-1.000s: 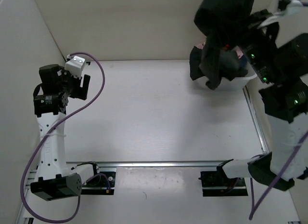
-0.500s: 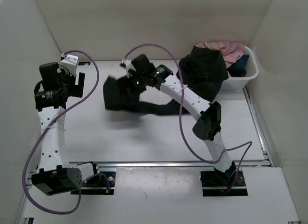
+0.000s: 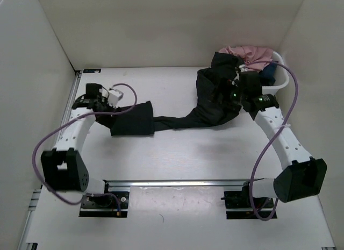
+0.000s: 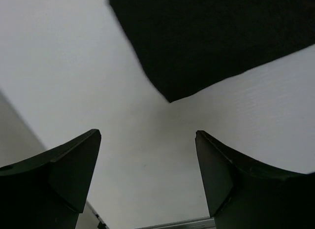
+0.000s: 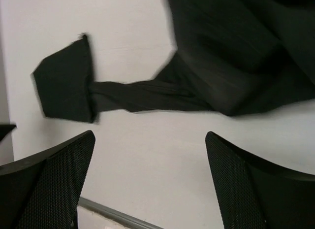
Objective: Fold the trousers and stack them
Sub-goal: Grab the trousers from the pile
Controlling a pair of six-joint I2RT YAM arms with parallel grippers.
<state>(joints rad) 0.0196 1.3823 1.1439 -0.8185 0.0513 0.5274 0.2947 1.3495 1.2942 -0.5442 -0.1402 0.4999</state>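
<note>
Comparing with half a second ago, I see the right gripper (image 5: 150, 135) has pulled back toward the white tub (image 3: 279, 57), jaws wide and empty. The left gripper (image 4: 147, 135), also spread wide and holding nothing, has dropped toward the table just short of a corner of the trousers (image 3: 134, 121). The trousers now lie stretched across the table, bulk heaped before the tub, and I count one pair of trousers, one tub, one pink garment (image 3: 250, 54), one dark blue garment (image 3: 269, 72) and two grippers.
</note>
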